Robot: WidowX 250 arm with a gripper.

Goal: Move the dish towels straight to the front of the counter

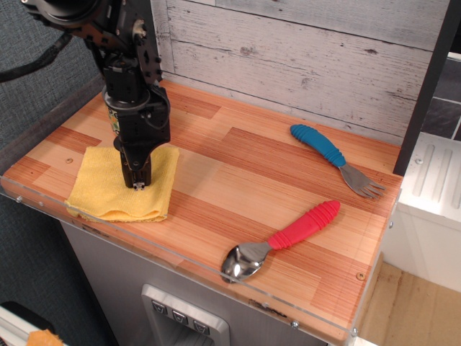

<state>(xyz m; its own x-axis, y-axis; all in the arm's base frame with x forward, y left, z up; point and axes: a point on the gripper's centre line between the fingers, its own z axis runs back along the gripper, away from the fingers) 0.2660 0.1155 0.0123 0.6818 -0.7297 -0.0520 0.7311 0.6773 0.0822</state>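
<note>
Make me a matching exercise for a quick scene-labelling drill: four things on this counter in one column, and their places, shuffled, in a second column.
Things:
1. towel
2. can
3. fork
4. spoon

Places:
A. front right, near the clear rim
B. back right, near the plank wall
C. front left, under the gripper
D. back left, mostly hidden behind the arm

Pairs: 1-C, 2-D, 3-B, 4-A
</note>
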